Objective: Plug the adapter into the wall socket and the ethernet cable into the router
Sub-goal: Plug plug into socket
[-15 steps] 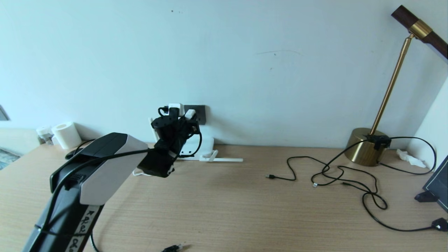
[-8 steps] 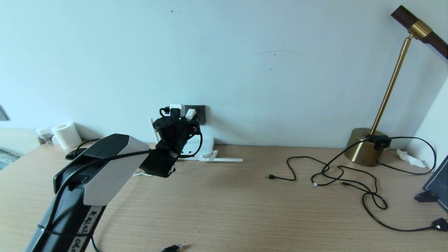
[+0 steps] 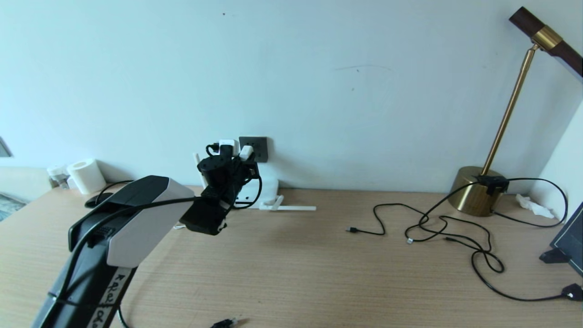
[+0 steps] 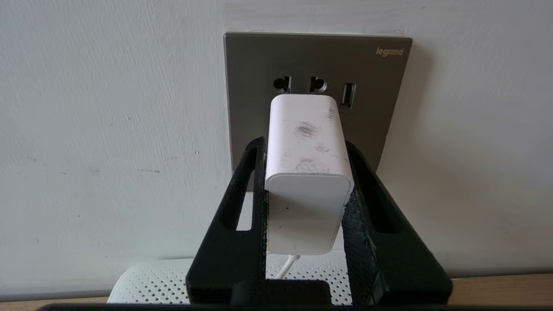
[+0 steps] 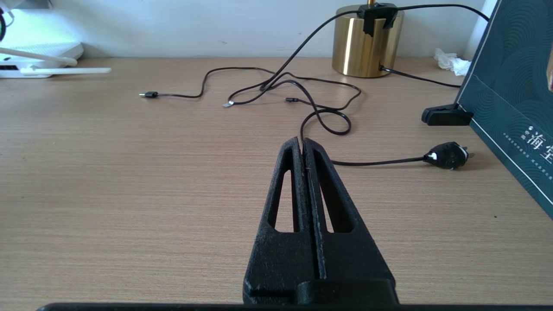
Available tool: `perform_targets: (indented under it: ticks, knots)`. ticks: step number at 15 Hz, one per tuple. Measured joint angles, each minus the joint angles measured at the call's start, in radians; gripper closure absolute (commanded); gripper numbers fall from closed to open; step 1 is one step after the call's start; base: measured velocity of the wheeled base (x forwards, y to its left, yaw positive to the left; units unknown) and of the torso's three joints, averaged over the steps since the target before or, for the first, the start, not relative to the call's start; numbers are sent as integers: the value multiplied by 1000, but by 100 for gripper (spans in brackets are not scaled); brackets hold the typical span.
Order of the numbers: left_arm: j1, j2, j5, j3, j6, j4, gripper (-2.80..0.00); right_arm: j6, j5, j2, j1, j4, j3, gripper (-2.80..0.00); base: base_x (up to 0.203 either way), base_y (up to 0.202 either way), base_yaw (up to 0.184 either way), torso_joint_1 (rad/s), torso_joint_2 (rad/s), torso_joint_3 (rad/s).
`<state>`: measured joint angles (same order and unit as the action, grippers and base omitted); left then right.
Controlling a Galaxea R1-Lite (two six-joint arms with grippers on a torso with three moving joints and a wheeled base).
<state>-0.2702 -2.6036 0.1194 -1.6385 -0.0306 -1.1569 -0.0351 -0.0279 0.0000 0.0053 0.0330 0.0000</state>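
The white adapter (image 3: 246, 151) (image 4: 306, 172) is held by my left gripper (image 3: 241, 157) (image 4: 304, 144), shut on its two sides, with its front end against the dark-grey wall socket (image 3: 259, 146) (image 4: 367, 86) just below two round pin holes. Its prongs are hidden. A thin white cord hangs from its rear. The white router (image 3: 266, 187) (image 4: 151, 285) (image 5: 39, 39) lies on the table under the socket. The ethernet cable plug (image 3: 225, 323) lies at the table's near edge. My right gripper (image 5: 301, 140) hovers shut and empty over the table, out of the head view.
Thin black cables (image 3: 455, 232) (image 5: 319, 112) sprawl across the right of the table, ending in a black mains plug (image 3: 573, 291) (image 5: 447, 155). A brass lamp base (image 3: 473, 196) and a dark box (image 5: 510, 95) stand at the right. A paper roll (image 3: 86, 175) sits far left.
My left arm has shifted a little to the left with the adapter, so more of the socket plate shows beside it. The right arm has not moved.
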Motion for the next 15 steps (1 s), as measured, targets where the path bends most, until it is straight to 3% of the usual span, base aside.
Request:
perform_targets:
  ticks: [15]
  knots:
    - [-1, -9, -2, -91, 0, 97, 0, 0, 0, 0, 0, 0, 0, 0, 0, 0, 0, 0, 0, 0]
